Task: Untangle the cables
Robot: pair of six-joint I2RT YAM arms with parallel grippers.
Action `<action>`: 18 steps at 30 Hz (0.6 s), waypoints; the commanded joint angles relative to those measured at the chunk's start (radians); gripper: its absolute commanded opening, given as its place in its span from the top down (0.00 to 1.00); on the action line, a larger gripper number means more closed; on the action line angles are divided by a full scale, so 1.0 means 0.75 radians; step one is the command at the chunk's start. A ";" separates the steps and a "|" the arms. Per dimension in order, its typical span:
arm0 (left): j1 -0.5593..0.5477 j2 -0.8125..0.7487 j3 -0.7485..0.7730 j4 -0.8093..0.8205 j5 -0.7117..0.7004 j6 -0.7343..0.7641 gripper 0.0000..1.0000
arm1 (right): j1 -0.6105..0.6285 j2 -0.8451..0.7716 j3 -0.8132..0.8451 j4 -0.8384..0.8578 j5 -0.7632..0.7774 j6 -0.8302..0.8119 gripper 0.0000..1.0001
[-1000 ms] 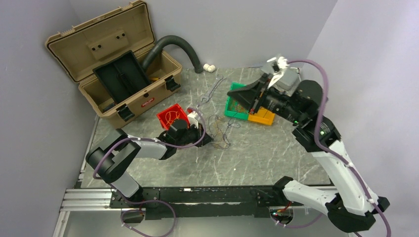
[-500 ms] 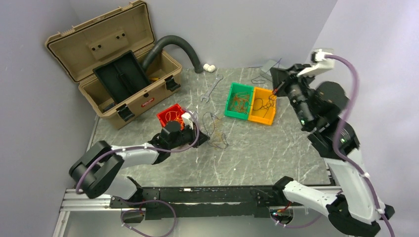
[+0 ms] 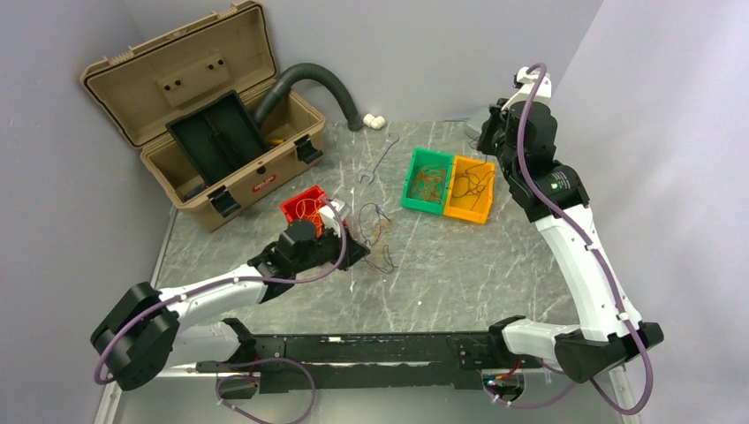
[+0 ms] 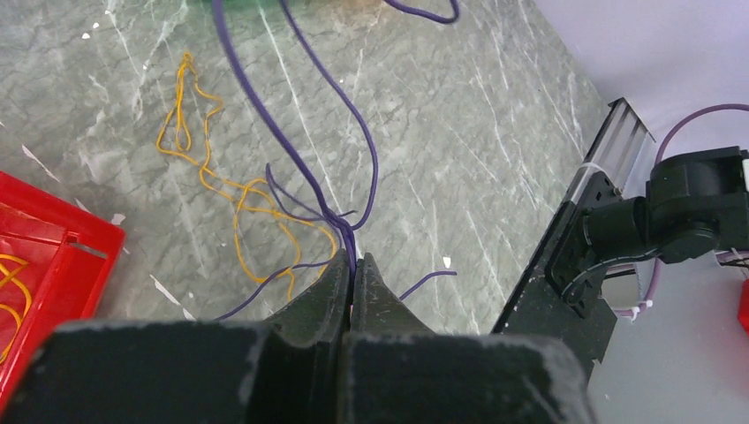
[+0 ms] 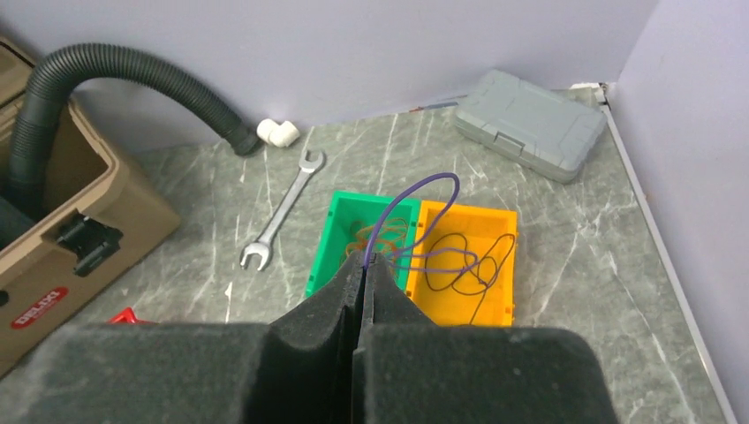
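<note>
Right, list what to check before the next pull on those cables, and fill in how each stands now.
1. Left gripper shut on the purple wire: ok.
2. Right gripper shut on the purple loop: ok.
3. Both grippers hold the same strand: cannot tell.
4. Orange wire free of the purple strands: not ok; it crosses them on the table beside the left fingertips.
5. Purple loop clear of the black wire in the orange bin: cannot tell.
6. Wrench away from both grippers: ok.
</note>
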 commanded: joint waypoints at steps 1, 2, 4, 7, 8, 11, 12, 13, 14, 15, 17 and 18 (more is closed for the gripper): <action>-0.019 -0.093 0.033 -0.063 -0.030 0.017 1.00 | -0.026 0.000 0.012 0.094 -0.077 0.014 1.00; -0.020 -0.105 0.030 -0.074 -0.035 0.019 1.00 | -0.030 0.011 0.012 0.101 -0.079 0.010 1.00; -0.019 -0.124 0.034 -0.108 -0.047 0.029 1.00 | -0.041 0.045 0.012 0.113 -0.083 0.011 1.00; -0.019 -0.155 0.046 -0.155 -0.048 0.043 1.00 | -0.073 0.092 0.005 0.139 -0.114 0.022 1.00; -0.020 -0.164 0.050 -0.168 -0.045 0.047 1.00 | -0.086 0.107 0.002 0.147 -0.126 0.027 1.00; -0.020 -0.192 0.067 -0.206 -0.041 0.059 1.00 | -0.121 0.144 0.009 0.165 -0.150 0.035 1.00; -0.021 -0.200 0.070 -0.211 -0.043 0.066 1.00 | -0.134 0.158 0.012 0.166 -0.157 0.036 1.00; -0.022 -0.203 0.073 -0.219 -0.050 0.075 1.00 | -0.148 0.168 0.017 0.171 -0.168 0.037 1.00; -0.022 -0.204 0.077 -0.229 -0.056 0.083 1.00 | -0.160 0.179 0.022 0.173 -0.176 0.040 1.00; -0.022 -0.204 0.081 -0.236 -0.060 0.090 1.00 | -0.176 0.191 0.028 0.177 -0.186 0.043 1.00; -0.021 -0.203 0.091 -0.243 -0.053 0.097 1.00 | -0.198 0.208 0.031 0.189 -0.220 0.051 1.00; -0.022 -0.201 0.095 -0.244 -0.048 0.099 1.00 | -0.210 0.218 0.031 0.195 -0.237 0.058 1.00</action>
